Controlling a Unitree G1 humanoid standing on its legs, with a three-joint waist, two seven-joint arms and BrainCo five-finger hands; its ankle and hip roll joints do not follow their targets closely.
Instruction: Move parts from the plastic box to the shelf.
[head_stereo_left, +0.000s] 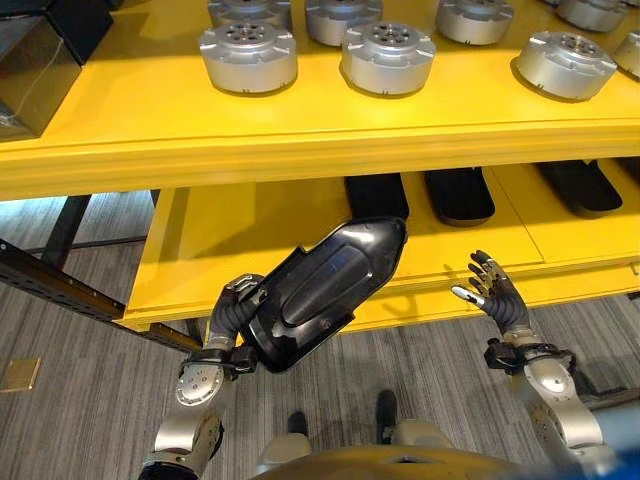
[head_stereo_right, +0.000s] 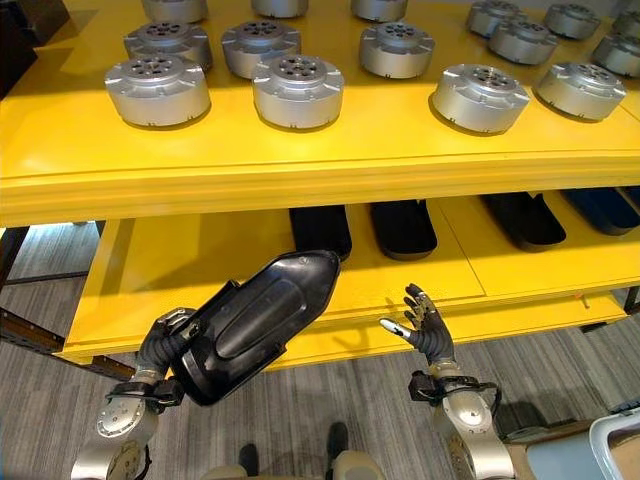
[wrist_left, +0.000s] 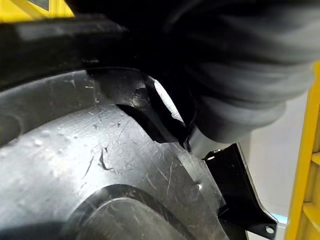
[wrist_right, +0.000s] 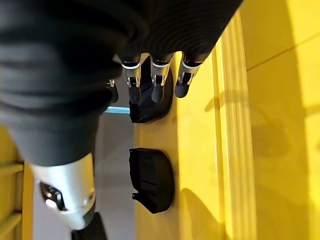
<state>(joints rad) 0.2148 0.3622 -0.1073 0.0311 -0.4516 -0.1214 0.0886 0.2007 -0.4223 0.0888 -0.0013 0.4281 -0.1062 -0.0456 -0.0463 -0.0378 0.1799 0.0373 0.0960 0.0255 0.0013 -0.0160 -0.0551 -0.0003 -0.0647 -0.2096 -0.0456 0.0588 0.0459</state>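
Nearest the camera, the left hand comes up from the lower left with its fingers curled round the wide end of a black plastic shell — it grips the part in the air in front of the yellow shelf, not resting on anything. The shell's long axis runs on a slant, the broad end low by the hand and the narrow, rounded tip pointing up and to the right, toward the lower shelf board; in the left wrist view its scratched dark surface sits right against the hand's cover. The right hand is raised at the lower right, palm facing away, fingers straight and spread, holding nothing, just short of the shelf's front lip. On the lower board lie several more black shells side by side, lengthwise front to back. The upper board carries rows of round silver metal discs. Below the shelf the floor is grey striped carpet.
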